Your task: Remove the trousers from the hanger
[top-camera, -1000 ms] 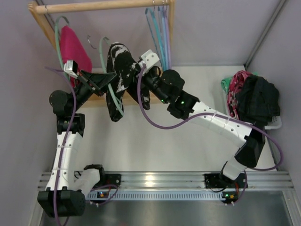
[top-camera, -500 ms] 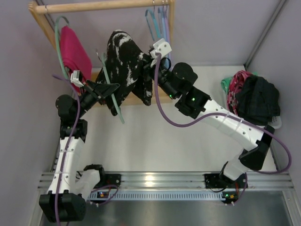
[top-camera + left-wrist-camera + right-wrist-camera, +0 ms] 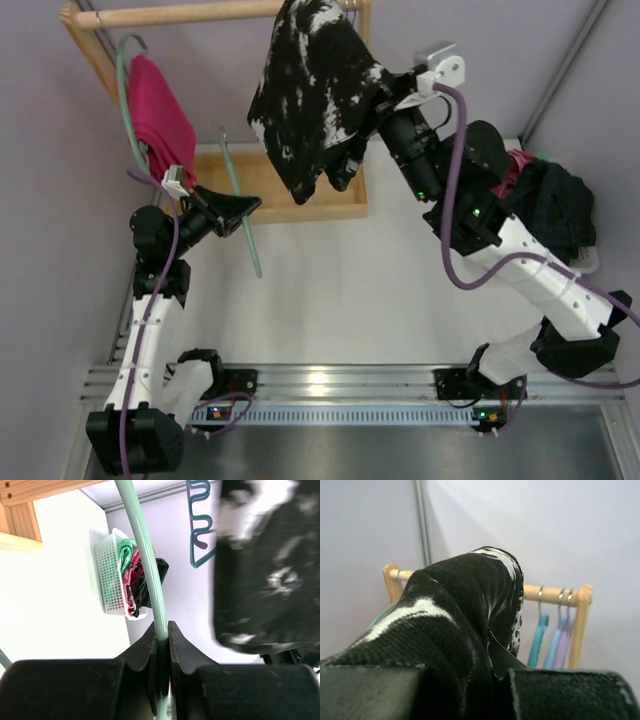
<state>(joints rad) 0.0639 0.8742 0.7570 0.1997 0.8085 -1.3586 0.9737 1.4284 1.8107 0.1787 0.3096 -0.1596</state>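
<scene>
The trousers [image 3: 312, 95], black with white splotches, hang free in the air from my right gripper [image 3: 372, 95], which is shut on them high at the back. They also fill the right wrist view [image 3: 455, 625] and show blurred in the left wrist view [image 3: 267, 565]. The mint-green hanger [image 3: 240, 205] is bare, clear of the trousers, and my left gripper [image 3: 245, 205] is shut on its thin bar. In the left wrist view the bar [image 3: 145, 555] runs up from between the closed jaws [image 3: 161, 635].
A wooden rack [image 3: 215, 14] stands at the back left with a magenta-pink garment [image 3: 160, 115] on another green hanger. Blue and lilac hangers [image 3: 552, 635] hang on its rail. A white basket [image 3: 585, 260] of clothes, with a black garment [image 3: 545, 215] on top, is at the right.
My right gripper has lifted the trousers up and to the right, off the hanger. The left gripper with the bare hanger has moved straight down.
</scene>
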